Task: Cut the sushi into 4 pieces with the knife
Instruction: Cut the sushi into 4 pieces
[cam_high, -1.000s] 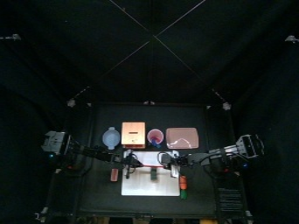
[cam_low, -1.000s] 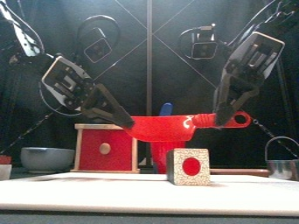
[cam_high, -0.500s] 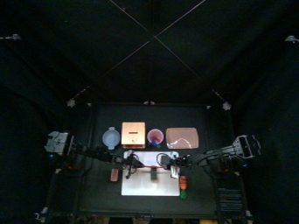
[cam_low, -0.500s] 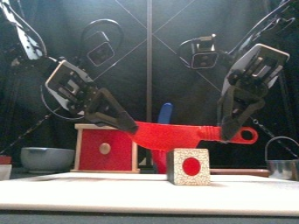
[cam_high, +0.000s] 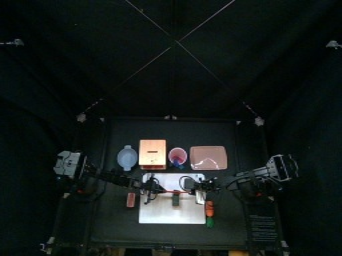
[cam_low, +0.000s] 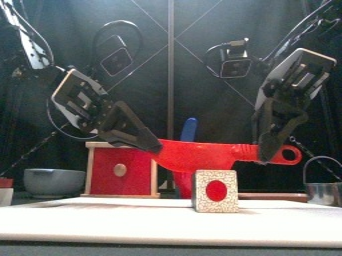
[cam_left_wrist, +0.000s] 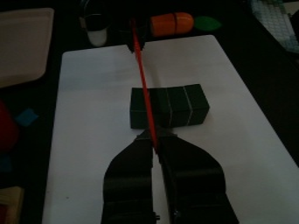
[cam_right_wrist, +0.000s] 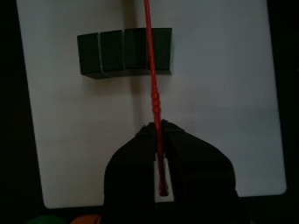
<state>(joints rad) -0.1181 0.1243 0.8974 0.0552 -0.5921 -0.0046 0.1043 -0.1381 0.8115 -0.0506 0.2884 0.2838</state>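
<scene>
From the top view I have the white cutting board (cam_high: 174, 208) at the front of the table, and both arms reach in over its back part, the left gripper (cam_high: 152, 184) and the right gripper (cam_high: 195, 183) close to each other. Behind them, in a row from left to right, stand the blue-grey bowl (cam_high: 127, 157), the wooden box (cam_high: 152, 155), the red cup (cam_high: 178, 156) and the pink tray (cam_high: 209, 157).

In the front view I see the red knife (cam_low: 214, 153) held level between the two grippers. The left one is clamped on the blade's tip and the right one on the handle. The sushi roll (cam_low: 215, 190) stands on the board directly under the blade, its end face with the red centre turned toward me. The blade's lower edge sits at the roll's top, and I cannot tell whether it touches. A blue knife (cam_low: 189, 128) sticks up behind.

The left wrist view shows those jaws pressed together on the thin red blade, which runs edge-on across the dark green blocks (cam_left_wrist: 170, 107) lying mid-board. An orange toy food (cam_left_wrist: 173, 22) lies just past the board's far end.

The right wrist view shows that gripper's jaws closed on the handle, and the blade crosses the roll (cam_right_wrist: 126, 52) nearer one end than the middle
</scene>
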